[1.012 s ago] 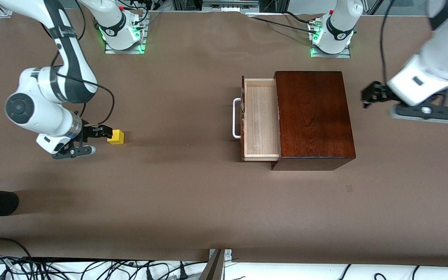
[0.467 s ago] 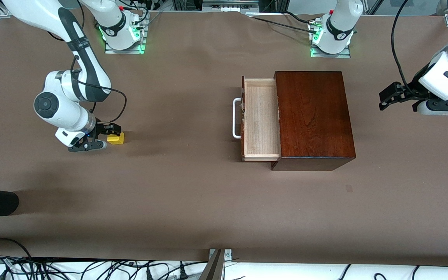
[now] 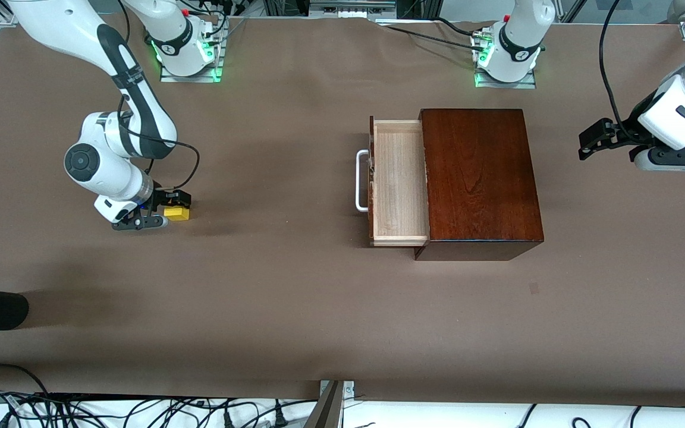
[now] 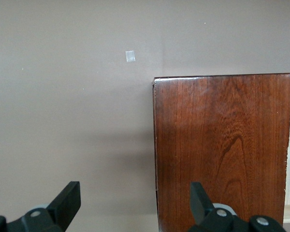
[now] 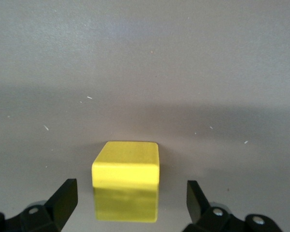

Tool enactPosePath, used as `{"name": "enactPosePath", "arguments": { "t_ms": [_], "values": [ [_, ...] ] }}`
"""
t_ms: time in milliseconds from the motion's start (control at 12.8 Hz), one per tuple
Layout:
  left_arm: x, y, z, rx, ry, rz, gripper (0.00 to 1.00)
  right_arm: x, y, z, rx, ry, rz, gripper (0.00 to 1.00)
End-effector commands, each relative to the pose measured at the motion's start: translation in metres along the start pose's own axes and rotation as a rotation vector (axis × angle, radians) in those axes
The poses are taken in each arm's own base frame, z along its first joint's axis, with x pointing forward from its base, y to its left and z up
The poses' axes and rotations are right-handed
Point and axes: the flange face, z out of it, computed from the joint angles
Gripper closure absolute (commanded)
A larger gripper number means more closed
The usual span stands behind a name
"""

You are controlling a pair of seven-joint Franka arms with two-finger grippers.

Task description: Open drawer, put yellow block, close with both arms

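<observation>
- Grip judgement first: the small bright yellow cube block [image 3: 176,212] looks rigid, light and plain-faced, probably wood or plastic, so it should take a firm pinch without deforming; smooth faces could slip if caught near an edge, so the best hold is across two opposite flat sides, near their middle.
- It sits on the brown paper-covered worktop [image 3: 271,297] toward the right arm's end, well apart from the drawer.
- The right arm's black two-finger hand [image 3: 170,205] is low over the block with its fingers spread wide; in the right wrist view the block [image 5: 126,181] lies between the two fingertips [image 5: 64,197] with clear gaps on both sides, so nothing is gripped yet.
- The pale light-wood drawer with a white bar handle [image 3: 399,181] stands pulled out of the glossy dark mahogany box [image 3: 479,178], its tray bare and ready to receive the block.
- The left arm's black two-finger hand [image 3: 595,137] waits in the air over bare worktop past the box, at the left arm's end; the left wrist view shows its fingers apart and holding nothing.
</observation>
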Motion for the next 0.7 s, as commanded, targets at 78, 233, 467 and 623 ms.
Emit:
{"name": "enactPosePath", "arguments": {
  "t_ms": [78, 233, 467, 623],
  "values": [
    [0.0, 0.006, -0.008, 0.013, -0.005, 0.03, 0.0, -0.004, -0.001, 0.008, 0.01, 0.017, 0.016, 0.24],
    [0.0, 0.008, -0.009, 0.013, -0.004, 0.034, 0.0, -0.003, -0.001, 0.006, 0.01, 0.02, 0.015, 0.5],
    [0.001, 0.009, -0.008, 0.013, -0.004, 0.036, 0.0, -0.003, -0.002, 0.008, 0.01, 0.015, 0.011, 0.71],
    [0.001, 0.009, -0.008, 0.013, -0.004, 0.036, 0.0, -0.001, -0.004, -0.023, 0.013, 0.037, -0.059, 0.86]
  ]
}}
